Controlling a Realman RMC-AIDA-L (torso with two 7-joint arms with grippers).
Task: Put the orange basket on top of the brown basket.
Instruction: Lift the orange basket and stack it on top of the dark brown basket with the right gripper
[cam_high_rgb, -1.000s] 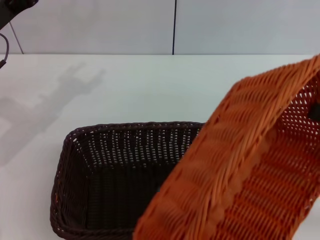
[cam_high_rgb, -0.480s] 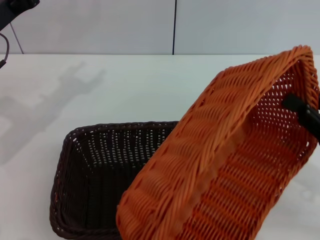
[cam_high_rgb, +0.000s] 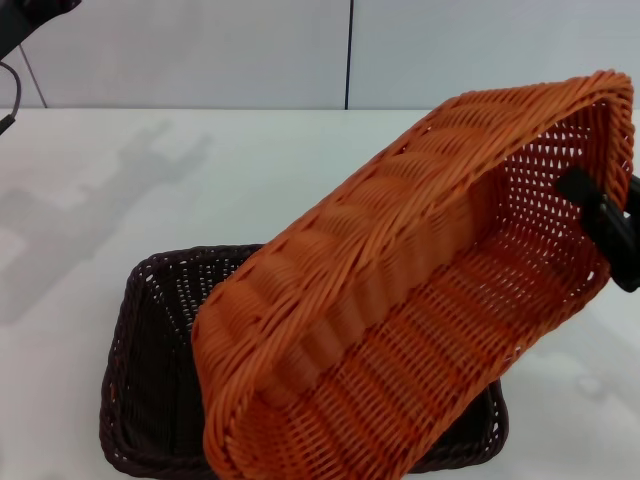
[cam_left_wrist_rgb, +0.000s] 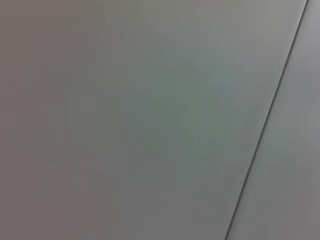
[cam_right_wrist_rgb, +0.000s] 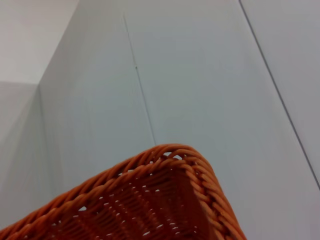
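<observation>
The orange basket (cam_high_rgb: 400, 290) hangs tilted in the air, its opening turned toward me, over the brown basket (cam_high_rgb: 150, 350). The brown basket stands upright on the white table, and its right half is hidden behind the orange one. The orange basket's low left corner reaches down over the brown basket's interior; I cannot tell whether they touch. My right gripper (cam_high_rgb: 596, 215) is shut on the orange basket's raised right end wall, with one black finger inside it. The basket's rim corner shows in the right wrist view (cam_right_wrist_rgb: 165, 200). Only part of my left arm (cam_high_rgb: 30, 15) shows, at the top left.
The white table (cam_high_rgb: 250, 170) stretches behind and to the left of the baskets. A white panelled wall (cam_high_rgb: 200, 50) stands at its far edge. The left wrist view shows only that wall (cam_left_wrist_rgb: 150, 120).
The orange basket has swung left and lower, now covering most of the brown basket, and has tipped its opening more toward me. More of the right gripper came into view at the right edge.
</observation>
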